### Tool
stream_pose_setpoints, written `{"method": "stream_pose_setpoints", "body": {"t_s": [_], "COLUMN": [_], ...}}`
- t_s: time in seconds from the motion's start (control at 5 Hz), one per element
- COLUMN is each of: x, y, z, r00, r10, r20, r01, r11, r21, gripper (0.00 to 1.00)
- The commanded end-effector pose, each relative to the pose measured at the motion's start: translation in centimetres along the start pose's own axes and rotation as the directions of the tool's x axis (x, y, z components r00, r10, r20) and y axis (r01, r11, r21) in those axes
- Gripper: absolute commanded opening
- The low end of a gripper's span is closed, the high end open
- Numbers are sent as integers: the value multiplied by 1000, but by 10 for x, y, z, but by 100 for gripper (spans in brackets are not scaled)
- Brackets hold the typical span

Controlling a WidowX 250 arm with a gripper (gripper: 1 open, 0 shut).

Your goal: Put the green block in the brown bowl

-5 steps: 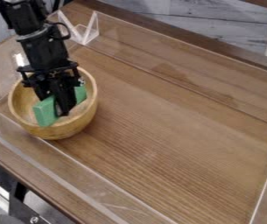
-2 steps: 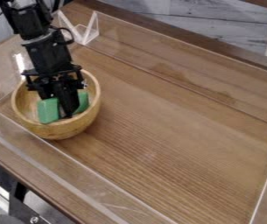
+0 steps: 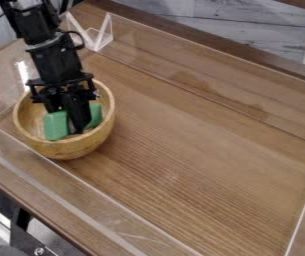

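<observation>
open wooden table (image 3: 208, 150) right of the brown bowl (image 3: 64, 147); clear wall (image 3: 61, 200) along its edge

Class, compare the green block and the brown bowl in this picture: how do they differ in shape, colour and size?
The green block is straight-edged and boxy; the brown bowl is round and hollow. The block is plain bright green; the bowl is light wood. The block is much smaller and sits inside the bowl, between the gripper fingers. The bowl is on the wooden table.
</observation>
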State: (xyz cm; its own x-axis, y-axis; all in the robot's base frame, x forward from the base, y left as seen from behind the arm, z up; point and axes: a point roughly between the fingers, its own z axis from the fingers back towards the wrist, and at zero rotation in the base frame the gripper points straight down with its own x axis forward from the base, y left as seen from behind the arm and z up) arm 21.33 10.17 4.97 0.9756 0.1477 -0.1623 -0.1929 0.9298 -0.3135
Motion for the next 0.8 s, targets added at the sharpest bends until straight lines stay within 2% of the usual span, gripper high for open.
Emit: {"method": "stream_pose_setpoints", "body": {"t_s": [0.0, 0.6], "x": [4, 2], "y": [1, -4], "z": [3, 6], "r00": [1000, 999], "r10": [-10, 1], "r20": [5, -35], "r01": [10, -1], "r11": [1000, 1000], "r21": [14, 11], "gripper": [0, 0]}}
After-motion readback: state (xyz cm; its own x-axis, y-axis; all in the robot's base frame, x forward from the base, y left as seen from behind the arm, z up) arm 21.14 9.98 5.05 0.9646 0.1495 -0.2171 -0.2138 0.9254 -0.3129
